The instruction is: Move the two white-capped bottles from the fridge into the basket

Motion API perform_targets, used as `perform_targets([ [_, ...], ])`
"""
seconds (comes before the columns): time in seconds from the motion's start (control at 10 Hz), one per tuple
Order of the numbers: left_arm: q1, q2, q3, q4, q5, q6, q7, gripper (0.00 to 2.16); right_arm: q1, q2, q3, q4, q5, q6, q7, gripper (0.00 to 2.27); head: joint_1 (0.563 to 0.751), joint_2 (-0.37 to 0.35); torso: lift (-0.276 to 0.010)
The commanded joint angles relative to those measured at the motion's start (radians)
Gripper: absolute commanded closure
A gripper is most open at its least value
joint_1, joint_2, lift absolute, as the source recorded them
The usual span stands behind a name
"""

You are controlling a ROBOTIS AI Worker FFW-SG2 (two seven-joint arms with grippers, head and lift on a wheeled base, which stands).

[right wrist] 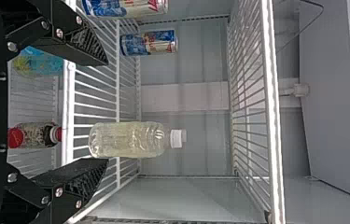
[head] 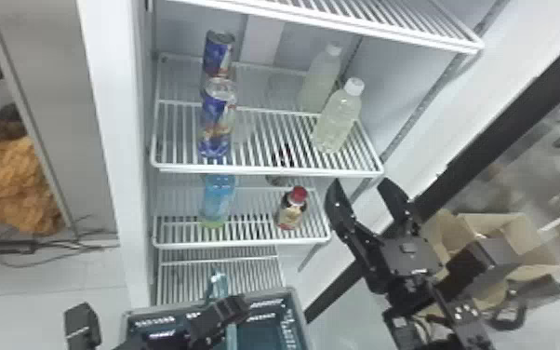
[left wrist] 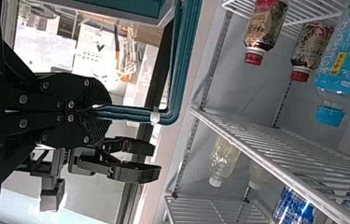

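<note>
Both white-capped bottles stand on the shelf, neither delivered; right gripper before it, jaws spread; left gripper, jaws pinching the basket.

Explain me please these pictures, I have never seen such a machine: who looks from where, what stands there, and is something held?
This is a robot with two black arms. The head view looks forward and down from its head; the other two look from its wrists, turned sideways.

Before it is an open fridge. On one shelf stand two white-capped bottles and blue cans. On the next shelf down are blue and red-capped bottles.

The left pincer is closed on the handle of a basket. The right pincer is open and empty, in front of the fridge.
</note>
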Motion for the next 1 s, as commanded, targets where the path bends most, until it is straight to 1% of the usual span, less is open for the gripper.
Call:
perform_targets([
  [0.0,0.000,0.000,0.000,0.000,0.002,0.000,0.000,1.16,0.000,0.000,-0.002,0.000,0.000,0.000,-0.002,0.34,0.695,-0.350,0.000],
  [0.5,0.003,-0.001,0.004,0.000,0.004,-0.005,0.000,1.16,-0.002,0.003,-0.006,0.000,0.002,-0.003,-0.022,0.34,0.695,-0.350,0.000],
  [0.9,0.008,-0.001,0.008,0.000,0.006,-0.007,0.000,1.16,-0.091,0.003,-0.016,0.086,0.012,-0.015,-0.026,0.33,0.695,-0.350,0.000],
])
